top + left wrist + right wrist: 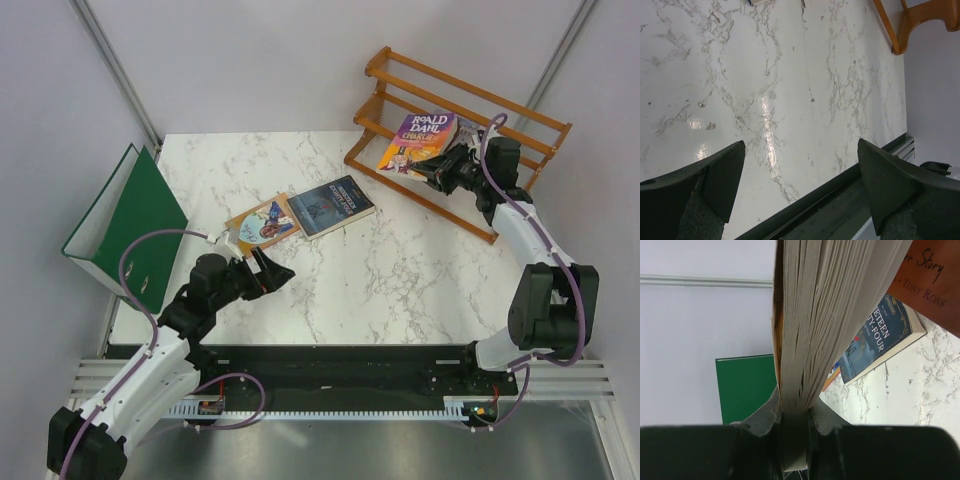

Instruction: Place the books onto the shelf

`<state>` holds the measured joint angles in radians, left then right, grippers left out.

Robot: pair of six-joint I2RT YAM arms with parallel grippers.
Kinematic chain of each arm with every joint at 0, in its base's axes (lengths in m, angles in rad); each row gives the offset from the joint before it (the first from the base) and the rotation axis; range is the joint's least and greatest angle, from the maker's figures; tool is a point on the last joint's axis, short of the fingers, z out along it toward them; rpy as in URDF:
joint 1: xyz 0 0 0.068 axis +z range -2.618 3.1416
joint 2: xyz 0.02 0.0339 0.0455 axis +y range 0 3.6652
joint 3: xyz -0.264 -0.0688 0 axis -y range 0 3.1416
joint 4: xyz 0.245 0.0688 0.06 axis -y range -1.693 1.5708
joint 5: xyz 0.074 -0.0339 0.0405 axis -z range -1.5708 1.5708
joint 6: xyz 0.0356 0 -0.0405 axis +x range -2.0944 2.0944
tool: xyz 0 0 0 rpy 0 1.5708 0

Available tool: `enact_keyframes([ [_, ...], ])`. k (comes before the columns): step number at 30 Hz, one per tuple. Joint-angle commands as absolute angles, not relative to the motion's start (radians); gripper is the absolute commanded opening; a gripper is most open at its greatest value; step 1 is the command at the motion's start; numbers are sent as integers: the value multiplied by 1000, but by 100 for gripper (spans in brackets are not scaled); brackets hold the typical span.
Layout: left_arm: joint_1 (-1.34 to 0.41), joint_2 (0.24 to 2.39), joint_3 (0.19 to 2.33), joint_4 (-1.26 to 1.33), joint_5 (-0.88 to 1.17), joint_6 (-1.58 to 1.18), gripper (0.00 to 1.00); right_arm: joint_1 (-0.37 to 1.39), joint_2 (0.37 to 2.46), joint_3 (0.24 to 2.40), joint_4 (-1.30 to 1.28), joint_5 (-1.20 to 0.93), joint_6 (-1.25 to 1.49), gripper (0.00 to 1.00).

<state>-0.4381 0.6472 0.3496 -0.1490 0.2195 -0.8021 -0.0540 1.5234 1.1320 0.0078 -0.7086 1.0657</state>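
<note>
Right end effector (pixel 795 412) tight on purple-and-yellow book (pixel 420 137) edge

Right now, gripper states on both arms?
Left gripper: open, holding nothing.
Right gripper: closed on the purple-and-yellow book.

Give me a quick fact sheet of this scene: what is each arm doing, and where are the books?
Right gripper: shut on the purple-and-yellow book, at the shelf
Left gripper: open, empty, above the table near the tan book
Loose books: tan book and dark blue book flat on the table, side by side
Also present: green binder standing at the table's left edge
</note>
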Motion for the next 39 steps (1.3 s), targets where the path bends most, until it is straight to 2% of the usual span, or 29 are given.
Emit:
enact_keyframes([
  [1, -437, 641, 345, -149, 224, -795, 100, -37, 1529, 1158, 81, -716, 1049, 8],
  [15, -437, 630, 345, -163, 218, -782, 100, -18, 1528, 1169, 66, -673, 1037, 8],
  [39, -437, 618, 360, -192, 213, -761, 100, -110, 1582, 1266, 15, -627, 1057, 8],
])
